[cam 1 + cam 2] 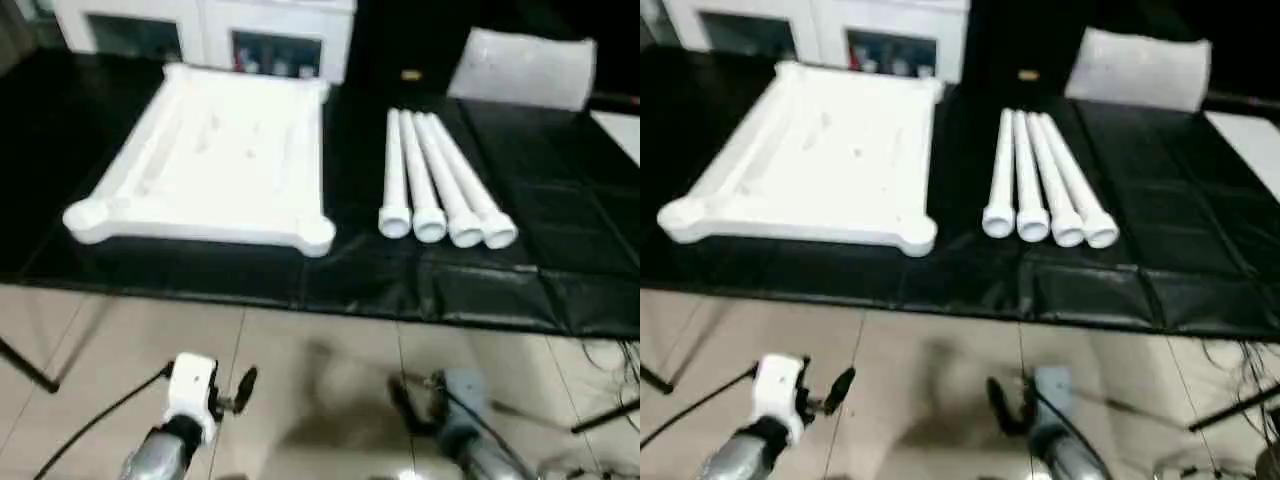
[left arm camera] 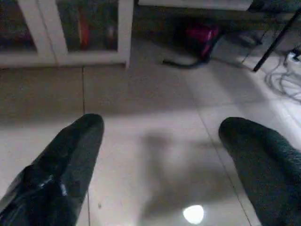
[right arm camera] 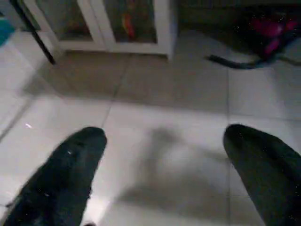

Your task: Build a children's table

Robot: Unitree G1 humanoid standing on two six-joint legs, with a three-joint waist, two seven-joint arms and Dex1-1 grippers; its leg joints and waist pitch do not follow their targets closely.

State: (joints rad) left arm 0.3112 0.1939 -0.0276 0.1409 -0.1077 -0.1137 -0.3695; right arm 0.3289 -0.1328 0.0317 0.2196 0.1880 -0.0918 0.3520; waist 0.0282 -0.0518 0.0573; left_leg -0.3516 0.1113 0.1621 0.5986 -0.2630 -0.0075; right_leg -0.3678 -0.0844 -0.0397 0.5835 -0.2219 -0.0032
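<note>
With both the left hand [image 2: 160, 155] and the right hand [image 3: 162, 165] wide open and empty low over the floor, the tabletop [image 1: 215, 150] lies underside-up on the black desk [image 1: 480, 290] beside four touching legs [image 1: 440, 185], so grabbing one could roll its neighbours away.

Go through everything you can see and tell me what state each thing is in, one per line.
Tabletop: lying underside up on the black mat, corner sockets empty, no legs fitted.
Four legs: loose, lying side by side to the right of the tabletop, apart from it.
Left end effector: open, empty, over the tiled floor.
Right end effector: open, empty, over the floor.
Cabinets: glass doors closed.
</note>
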